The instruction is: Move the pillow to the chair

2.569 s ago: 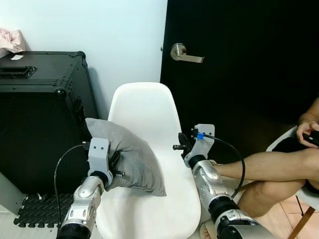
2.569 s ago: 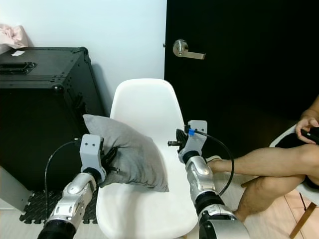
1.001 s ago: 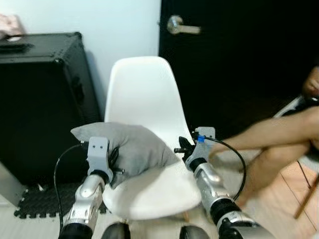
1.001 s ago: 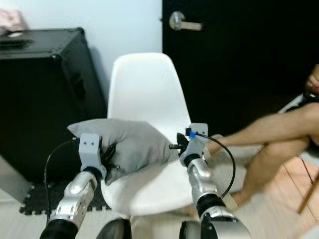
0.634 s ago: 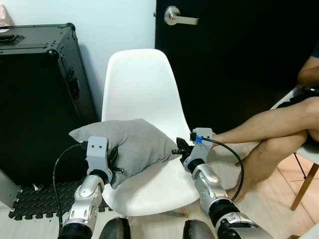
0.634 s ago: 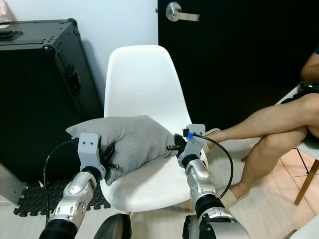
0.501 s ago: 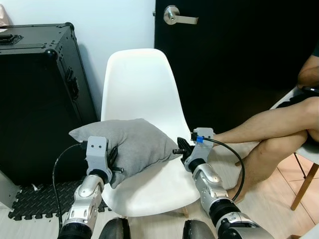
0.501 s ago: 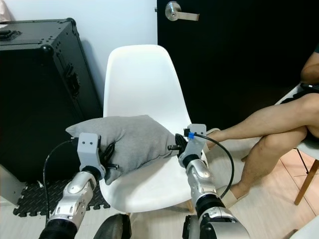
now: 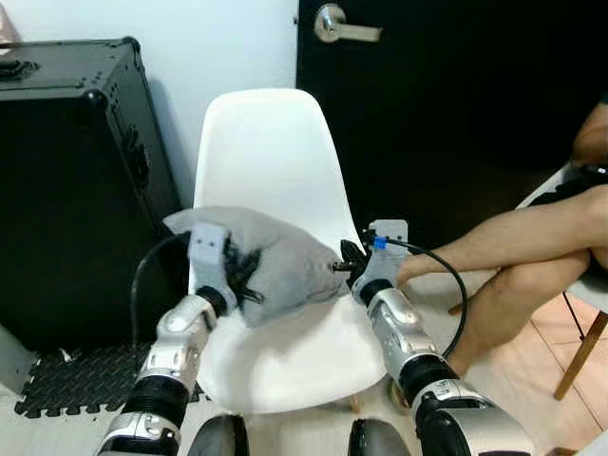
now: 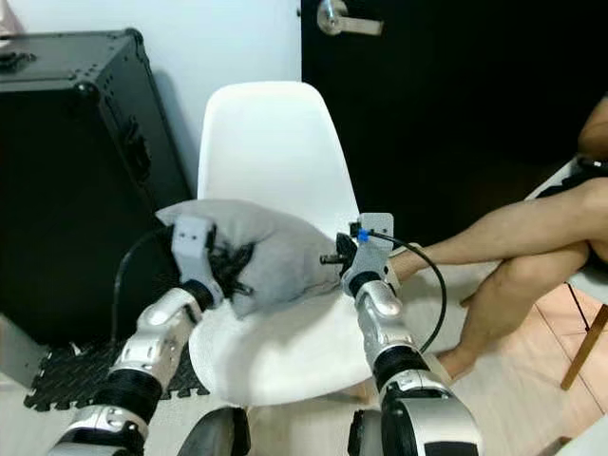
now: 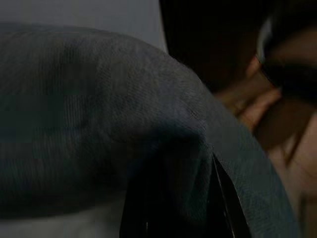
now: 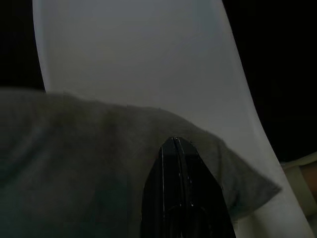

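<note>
Item: grey pillow point(image 9: 285, 261). Lying over the seat of the white shell chair point(image 9: 266, 152), its long axis running across the seat from the robot's left to its right. The left end is projecting slightly past the seat's left edge, and the right corner is reaching the seat's right edge. Whether its underside is fully resting on the seat or hanging just above it cannot be told.

Left gripper point(image 9: 237, 271): fingers are pinching a fold of fabric at the pillow's left end, closed into the cloth. In the left wrist view the grey fabric point(image 11: 99, 124) is bulging over the dark fingers.

Right gripper point(image 10: 332, 258): fingers are pressed together and touching the pillow's right corner. In the right wrist view the closed fingers point(image 12: 181, 198) are lying against the grey cloth with the chair back behind. Whether they are gripping fabric or merely nudging it cannot be told.

Governing relation: the pillow is spanning between the two grippers, with the left one nearer its bulk and carrying it. The seat's middle lies to the right of the left fingers, so the release appears to call for a small rightward shift first.

Surroundings: black hard case point(image 9: 66, 171) standing just left of the chair; dark door point(image 9: 456, 104) behind; a seated person's crossed legs point(image 9: 513, 266) near the right arm.
</note>
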You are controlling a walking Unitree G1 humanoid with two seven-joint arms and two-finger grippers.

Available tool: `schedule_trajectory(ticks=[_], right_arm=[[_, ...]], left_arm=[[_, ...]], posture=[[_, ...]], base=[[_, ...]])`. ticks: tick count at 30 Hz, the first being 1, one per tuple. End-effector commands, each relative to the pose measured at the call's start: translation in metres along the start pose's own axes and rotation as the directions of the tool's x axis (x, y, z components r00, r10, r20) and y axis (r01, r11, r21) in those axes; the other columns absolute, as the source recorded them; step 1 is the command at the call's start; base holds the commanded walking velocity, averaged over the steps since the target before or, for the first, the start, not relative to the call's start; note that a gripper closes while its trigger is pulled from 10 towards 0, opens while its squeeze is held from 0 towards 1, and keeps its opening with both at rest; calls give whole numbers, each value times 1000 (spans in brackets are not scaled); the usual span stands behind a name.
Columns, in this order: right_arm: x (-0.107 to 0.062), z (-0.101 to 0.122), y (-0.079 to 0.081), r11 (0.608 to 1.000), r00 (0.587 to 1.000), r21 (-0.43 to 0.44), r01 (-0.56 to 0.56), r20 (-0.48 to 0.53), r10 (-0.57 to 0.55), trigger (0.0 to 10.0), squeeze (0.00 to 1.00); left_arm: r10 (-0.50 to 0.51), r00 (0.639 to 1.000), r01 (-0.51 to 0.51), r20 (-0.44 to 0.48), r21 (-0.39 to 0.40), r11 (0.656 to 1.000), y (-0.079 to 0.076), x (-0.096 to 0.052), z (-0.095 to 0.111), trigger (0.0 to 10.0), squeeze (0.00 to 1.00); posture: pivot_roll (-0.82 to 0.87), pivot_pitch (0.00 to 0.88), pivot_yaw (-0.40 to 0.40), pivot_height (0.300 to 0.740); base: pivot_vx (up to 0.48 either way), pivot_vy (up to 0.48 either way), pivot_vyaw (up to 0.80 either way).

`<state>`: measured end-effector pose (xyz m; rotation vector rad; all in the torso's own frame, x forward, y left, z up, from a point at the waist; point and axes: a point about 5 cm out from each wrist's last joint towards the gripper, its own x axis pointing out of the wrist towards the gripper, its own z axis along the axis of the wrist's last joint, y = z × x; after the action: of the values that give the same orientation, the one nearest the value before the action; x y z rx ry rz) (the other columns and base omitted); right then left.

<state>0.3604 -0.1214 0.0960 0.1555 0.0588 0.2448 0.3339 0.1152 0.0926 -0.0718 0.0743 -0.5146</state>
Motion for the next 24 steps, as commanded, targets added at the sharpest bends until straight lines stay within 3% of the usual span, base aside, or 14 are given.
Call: schedule_trajectory(ticks=[1,3,8,9,11,13,17,19,21,24], right_arm=[[-4,-13,3,1000,998,-6,-24,-62,23,10000,0],[-8,-23,6,997,991,-52,-62,-119,56,10000,0],[-14,-35,3,997,984,-54,-59,-173,49,10000,0],[-16,-39,2,997,981,-44,-57,-186,48,10000,0],[-17,-40,3,997,980,-44,-60,-192,51,10000,0],[-18,-43,4,996,978,-48,-70,-202,59,10000,0],[-18,-43,5,996,977,-49,-76,-204,65,10000,0],[-18,-41,7,994,979,-48,-100,-180,90,10000,0],[-19,-44,11,990,974,-28,-135,-186,128,10000,0],[-21,-48,14,985,964,-37,-167,-218,155,10000,0]], left_arm=[[-19,992,26,-128,47,999,-5,-5,-22,10000,0],[15,976,12,-216,124,992,-1,-14,-38,10000,0],[61,969,-43,-240,78,996,10,-33,-50,10000,0],[47,943,-36,-329,39,999,15,-52,-68,10000,0],[47,923,-29,-383,53,998,17,-61,-77,10000,0],[73,859,-29,-506,95,995,23,-80,-96,10000,0],[151,836,-88,-527,144,986,34,-91,-102,10000,0],[341,813,-281,-472,196,940,55,-94,-95,10000,0],[455,782,-401,-426,217,890,69,-96,-88,10000,0],[461,787,-404,-409,223,887,71,-95,-85,10000,0]], posture=[[70,128,-37,616],[70,130,-37,616],[78,141,-48,616],[83,148,-58,616],[83,148,-58,616],[82,156,-70,616],[86,163,-79,616],[90,164,-85,616],[88,165,-88,616],[86,165,-88,616]], base=[[0,0,0],[0,0,0],[0,0,0],[0,0,0],[0,0,0],[0,0,0],[0,0,0],[0,0,0],[0,0,0],[0,0,0]])
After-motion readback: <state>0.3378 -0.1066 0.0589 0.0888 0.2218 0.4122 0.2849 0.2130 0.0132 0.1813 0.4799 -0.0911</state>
